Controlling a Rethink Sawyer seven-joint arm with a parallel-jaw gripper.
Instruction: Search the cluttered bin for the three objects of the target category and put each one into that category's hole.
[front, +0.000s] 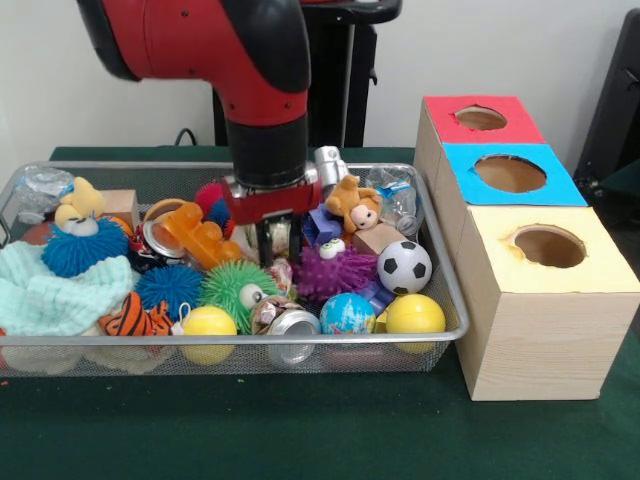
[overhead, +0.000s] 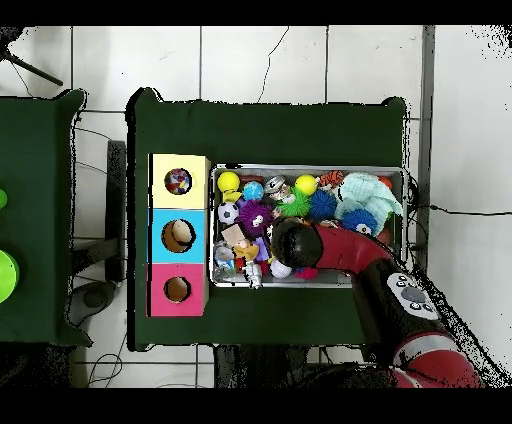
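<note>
My gripper (front: 279, 248) is lowered into the middle of the wire bin (front: 455, 300), between an orange plastic toy (front: 196, 236) and a purple spiky ball (front: 335, 272). A pale object shows at its tips; a grasp cannot be made out. Around it lie a soccer ball (front: 404, 266), a globe ball (front: 347, 313), two yellow balls (front: 414, 314) (front: 209, 322), a green spiky ball (front: 236, 290) and a plush monkey (front: 354, 203). Overhead, the arm (overhead: 330, 250) hides the gripper. The red (front: 480, 118), blue (front: 510, 173) and yellow (front: 548, 245) holes top the boxes beside the bin.
Blue spiky balls (front: 78, 248), a crushed can (front: 290, 322), a tiger plush (front: 135, 318), a pale knit cloth (front: 40, 295) and a plastic bottle (front: 395, 195) crowd the bin. Overhead, the yellow hole (overhead: 179, 181) and blue hole (overhead: 179, 236) each show something inside.
</note>
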